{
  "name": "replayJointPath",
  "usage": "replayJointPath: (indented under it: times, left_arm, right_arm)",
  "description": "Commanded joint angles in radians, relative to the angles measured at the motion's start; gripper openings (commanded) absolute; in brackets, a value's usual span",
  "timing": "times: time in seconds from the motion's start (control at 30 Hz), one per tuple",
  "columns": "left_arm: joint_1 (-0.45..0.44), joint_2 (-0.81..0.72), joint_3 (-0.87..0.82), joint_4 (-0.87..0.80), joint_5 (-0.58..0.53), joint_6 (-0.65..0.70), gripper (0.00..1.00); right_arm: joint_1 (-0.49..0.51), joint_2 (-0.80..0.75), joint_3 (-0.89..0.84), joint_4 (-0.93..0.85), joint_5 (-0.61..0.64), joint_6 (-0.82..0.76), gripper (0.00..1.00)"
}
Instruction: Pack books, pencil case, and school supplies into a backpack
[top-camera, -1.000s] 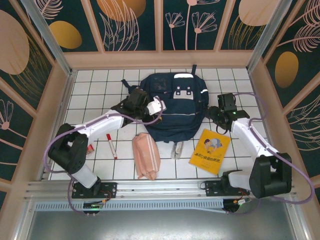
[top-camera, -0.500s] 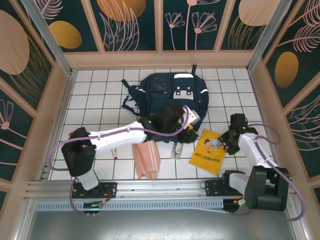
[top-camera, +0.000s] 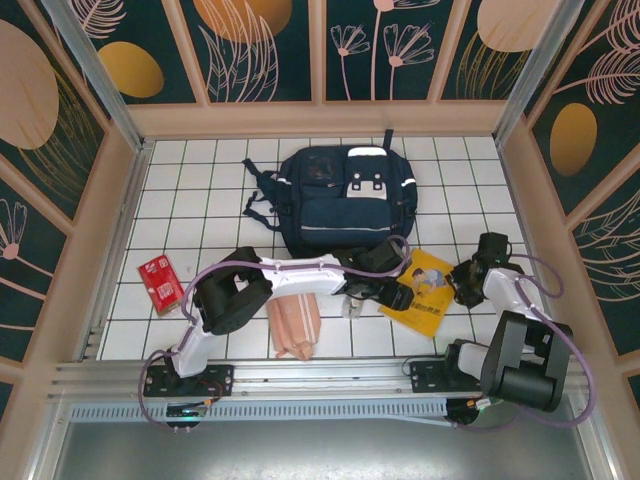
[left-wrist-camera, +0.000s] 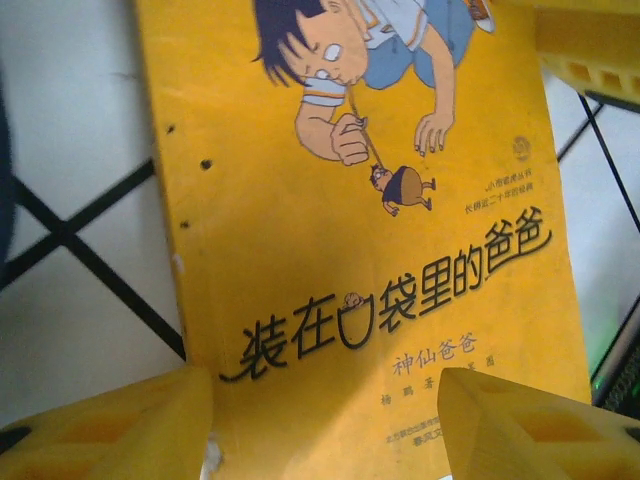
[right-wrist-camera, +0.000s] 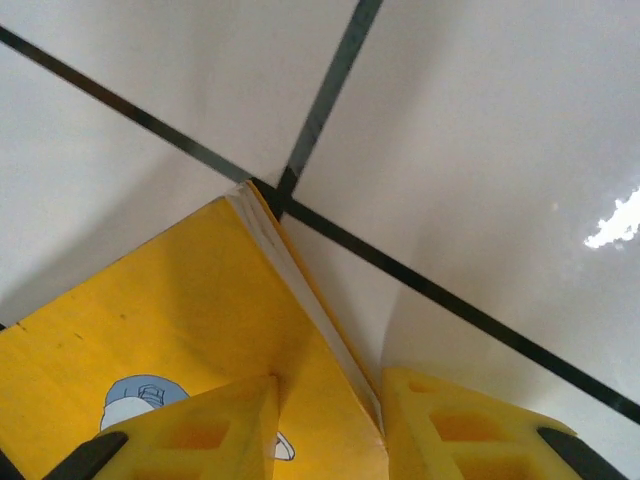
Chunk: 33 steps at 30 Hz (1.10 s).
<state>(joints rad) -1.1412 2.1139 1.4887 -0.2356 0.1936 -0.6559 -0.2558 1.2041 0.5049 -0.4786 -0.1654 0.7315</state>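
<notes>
The yellow book (top-camera: 432, 302) lies flat on the tiles, right of centre and below the navy backpack (top-camera: 345, 195). My left gripper (top-camera: 393, 290) reaches across from the left and hovers open over the cover (left-wrist-camera: 380, 220), its fingers (left-wrist-camera: 110, 425) standing either side of the cover's lower part. My right gripper (top-camera: 463, 286) sits at the book's right edge. It stands narrowly open, one finger (right-wrist-camera: 205, 430) on the cover (right-wrist-camera: 170, 320) and the other on the tile beside the page edge. The salmon pencil case (top-camera: 295, 325) lies below the left arm.
A small red flat pack (top-camera: 158, 279) lies on the tiles at the left. A small greyish case (top-camera: 349, 304) peeks out under the left arm, beside the book. Beige walls (top-camera: 120, 200) bound the tiled floor on three sides, and a metal rail (top-camera: 320, 372) bounds the near side.
My left arm swung right from the backpack's left side to the book. My right gripper dropped to the book's right edge and its jaws narrowed. The red pack came into view.
</notes>
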Motion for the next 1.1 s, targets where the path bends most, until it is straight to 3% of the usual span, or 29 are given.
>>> replayJointPath:
  times: [0.0, 0.1, 0.2, 0.43, 0.67, 0.77, 0.93, 1.07]
  left_arm:
    - [-0.005, 0.013, 0.061, -0.065, -0.101, -0.117, 0.61]
    - [0.002, 0.004, 0.094, -0.118, -0.172, -0.157, 0.66]
    - [0.028, 0.027, 0.113, -0.139, -0.166, -0.171, 0.65]
    - [0.037, 0.127, 0.195, -0.18, -0.173, -0.091, 0.65]
    - [0.037, 0.221, 0.255, -0.187, -0.059, -0.094, 0.64]
    - [0.037, 0.249, 0.273, -0.166, 0.025, -0.095, 0.62]
    - [0.044, 0.276, 0.341, -0.298, -0.134, -0.13, 0.66]
    - [0.047, 0.308, 0.409, -0.425, -0.241, -0.197, 0.67]
  right_arm:
    - [-0.023, 0.069, -0.071, 0.048, 0.037, -0.038, 0.3]
    - [-0.036, 0.081, -0.068, 0.067, 0.023, -0.055, 0.25]
    - [-0.039, 0.077, -0.071, 0.08, 0.01, -0.069, 0.25]
    - [-0.04, 0.078, -0.062, 0.092, 0.007, -0.083, 0.25]
    - [-0.04, 0.074, -0.031, 0.118, 0.015, -0.134, 0.25]
    - [-0.039, 0.072, -0.031, 0.15, -0.053, -0.182, 0.2]
    - [-0.03, 0.075, -0.028, 0.162, -0.058, -0.203, 0.21]
    - [-0.02, 0.098, -0.009, 0.177, -0.038, -0.229, 0.33]
